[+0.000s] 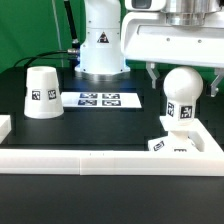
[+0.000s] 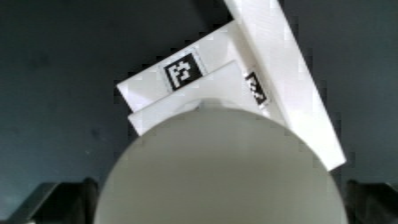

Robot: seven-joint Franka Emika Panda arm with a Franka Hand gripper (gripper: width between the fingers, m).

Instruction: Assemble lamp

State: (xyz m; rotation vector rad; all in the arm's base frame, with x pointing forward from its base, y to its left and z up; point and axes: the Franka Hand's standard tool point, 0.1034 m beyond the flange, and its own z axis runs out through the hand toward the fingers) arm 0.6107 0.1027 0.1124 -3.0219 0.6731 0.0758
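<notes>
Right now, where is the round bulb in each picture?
Exterior view: the bulb is on the exterior view's right, standing upright just above the base.
Wrist view: the bulb is the big pale rounded shape closest to the camera, partly covering the base.
Shared landmark: the tagged white base, right beside the bulb in both pictures.

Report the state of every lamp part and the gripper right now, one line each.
shade: standing on the table, wide end down, apart from the other parts, not mounted.
bulb: upright on the base, ball on top; whether it is fully seated cannot be told.
base: on the table against the rim bar, under the bulb.
gripper: open, one finger on each side of the bulb's ball, apparently not touching it.
</notes>
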